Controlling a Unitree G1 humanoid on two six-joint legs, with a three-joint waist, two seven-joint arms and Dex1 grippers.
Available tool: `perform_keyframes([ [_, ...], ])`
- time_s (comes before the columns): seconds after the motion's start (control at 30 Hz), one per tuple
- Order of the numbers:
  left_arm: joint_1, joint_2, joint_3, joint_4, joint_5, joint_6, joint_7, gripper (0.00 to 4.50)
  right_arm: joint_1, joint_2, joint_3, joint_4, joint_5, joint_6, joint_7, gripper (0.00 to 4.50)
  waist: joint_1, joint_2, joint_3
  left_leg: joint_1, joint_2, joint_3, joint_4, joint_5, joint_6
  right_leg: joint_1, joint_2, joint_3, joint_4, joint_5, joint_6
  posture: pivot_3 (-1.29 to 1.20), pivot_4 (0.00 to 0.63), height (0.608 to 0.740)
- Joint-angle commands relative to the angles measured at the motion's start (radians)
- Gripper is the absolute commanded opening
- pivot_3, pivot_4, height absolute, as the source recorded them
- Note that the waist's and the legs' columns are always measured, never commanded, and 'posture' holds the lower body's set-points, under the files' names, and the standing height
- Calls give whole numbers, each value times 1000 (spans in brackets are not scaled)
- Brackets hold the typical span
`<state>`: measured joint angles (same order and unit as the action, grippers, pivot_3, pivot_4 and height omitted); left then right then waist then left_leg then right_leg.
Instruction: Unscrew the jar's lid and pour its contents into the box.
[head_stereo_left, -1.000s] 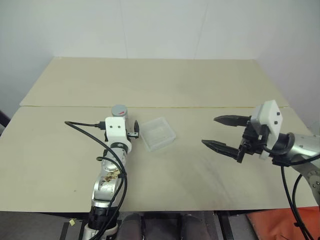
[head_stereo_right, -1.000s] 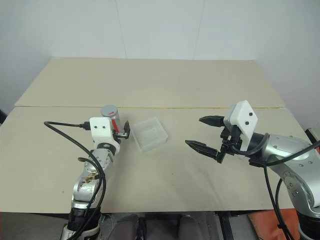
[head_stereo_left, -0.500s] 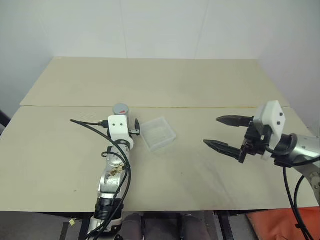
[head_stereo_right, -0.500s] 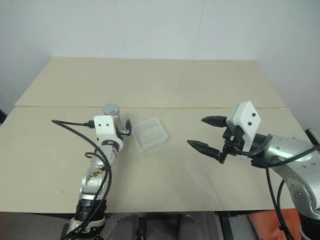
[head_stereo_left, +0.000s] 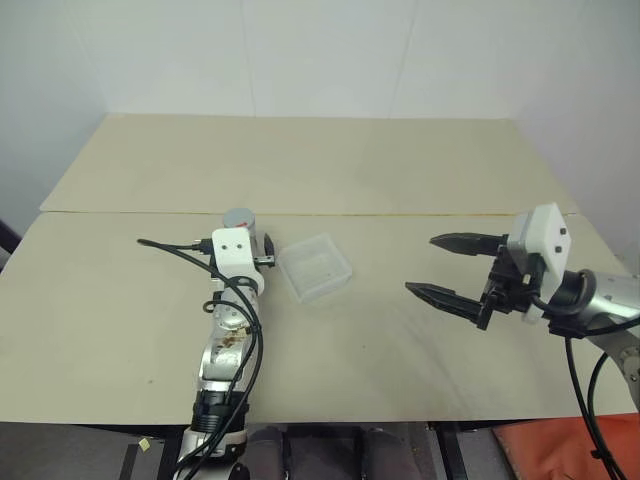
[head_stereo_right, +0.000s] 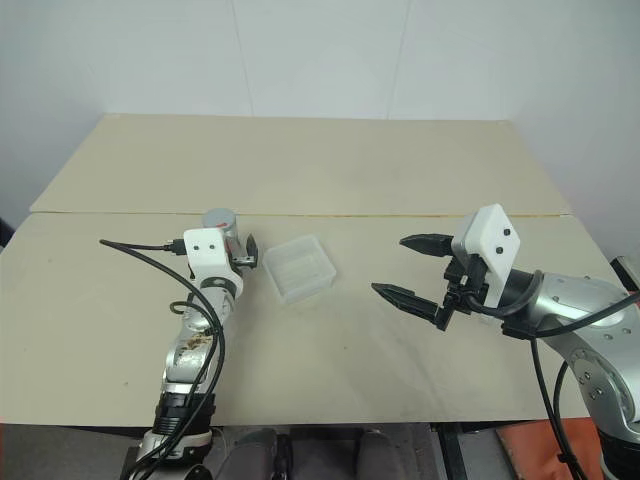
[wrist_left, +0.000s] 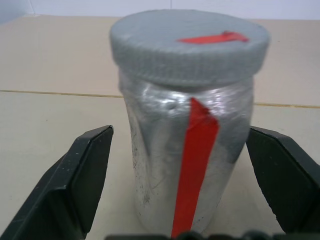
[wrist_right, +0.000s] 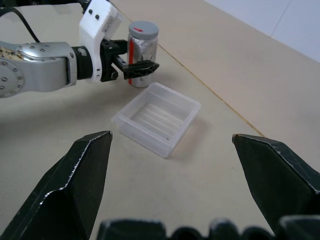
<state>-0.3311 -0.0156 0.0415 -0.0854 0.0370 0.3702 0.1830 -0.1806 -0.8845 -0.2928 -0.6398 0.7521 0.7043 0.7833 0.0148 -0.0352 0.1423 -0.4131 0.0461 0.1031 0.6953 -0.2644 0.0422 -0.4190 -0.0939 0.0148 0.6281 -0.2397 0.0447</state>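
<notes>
Left gripper (wrist_left: 182, 150) has its two black wedge-shaped fingers spread wide, one on each side of the jar (wrist_left: 185, 165), with a clear gap between each matte finger and the jar's wall; nothing is pinched. The jar is a short upright cylinder wrapped in crinkled, silvery foil-like skin with a strip of red tape running down its side. Its lid (wrist_left: 187, 42) is a round, flat grey cap with fine ribbing around the edge and a red arrow-like mark on top, and it sits on the jar. The contents are hidden inside.

That left arm reaches straight and level toward the far side of the table (head_stereo_left: 300, 160), a pale, smooth beige board surface with a seam running across it just beyond the jar. The jar stands on the left half of the table, near the seam.

Just to the right of the jar, apart from it, lies the box (head_stereo_left: 314, 266), a shallow square tray of clear whitish plastic with rounded corners and faint ridges on its floor.

Right gripper (head_stereo_left: 448, 268) hovers well to the right of the box, its pointed black fingers spread wide and aimed leftward, holding nothing.
</notes>
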Motion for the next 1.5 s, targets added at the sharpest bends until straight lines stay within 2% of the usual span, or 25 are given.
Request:
perform_keyframes([
  [0.03,-33,-1,-1,-1,2,-41,-6,4497,-1,-1,-38,-32,16,-20,-9,4491,0,0,0,0,0,0,0,0,0,0,0,0,0,0,0,0,150,740],
  [0.53,-69,-3,-1,64,12,-112,3,4497,-1,-6,-38,-35,27,-21,-10,4491,0,0,0,0,0,0,0,0,0,0,0,0,0,0,0,0,150,740],
  [0.57,-74,-7,6,71,7,-106,10,4118,-2,-5,-37,-34,27,-21,-10,4500,0,0,0,0,0,0,0,0,0,0,0,0,0,0,0,0,150,740],
  [0.6,-78,-9,11,77,5,-103,15,3985,-3,-6,-36,-34,26,-22,-9,4500,0,0,0,0,0,0,0,0,0,0,0,0,0,0,0,0,150,740],
  [0.7,-83,-9,17,94,6,-107,22,3127,-5,-6,-35,-33,25,-23,-8,4500,0,0,0,0,0,0,0,0,0,0,0,0,0,0,0,0,150,740],
  [0.77,-85,-10,21,105,6,-111,26,2427,-7,-6,-33,-31,25,-23,-6,4500,0,0,0,0,0,0,0,0,0,0,0,0,0,0,0,0,150,740],
  [0.8,-85,-10,22,108,5,-113,27,2244,-8,-7,-32,-31,25,-24,-6,4500,1,0,0,0,0,0,0,0,0,0,0,0,0,0,0,0,150,740],
  [0.87,-89,-13,29,120,2,-112,33,1946,-9,-6,-27,-31,23,-25,-4,4500,2,0,0,0,0,0,0,0,0,0,0,0,0,0,0,0,150,740],
  [1.07,-102,-3,42,154,-12,-128,16,1941,-17,-3,-16,-28,18,-28,-3,4500,3,0,0,0,0,0,1,0,0,0,0,0,1,0,0,0,150,740],
  [1.17,-118,39,51,145,-70,-136,-97,1941,-23,2,-13,-29,18,-29,-9,4500,2,0,0,1,0,0,0,0,0,0,0,0,1,0,0,0,150,740],
  [1.27,-151,134,64,120,-173,-103,-293,1941,-39,8,-14,-25,29,-23,-19,4500,-1,0,0,0,0,0,0,0,0,0,0,0,1,0,0,0,150,740],
  [1.5,-273,468,123,139,-433,64,-796,1941,-159,38,64,12,28,-14,-30,4500,-10,0,0,-1,1,1,0,1,-2,-2,2,-1,2,0,0,0,150,740],
])
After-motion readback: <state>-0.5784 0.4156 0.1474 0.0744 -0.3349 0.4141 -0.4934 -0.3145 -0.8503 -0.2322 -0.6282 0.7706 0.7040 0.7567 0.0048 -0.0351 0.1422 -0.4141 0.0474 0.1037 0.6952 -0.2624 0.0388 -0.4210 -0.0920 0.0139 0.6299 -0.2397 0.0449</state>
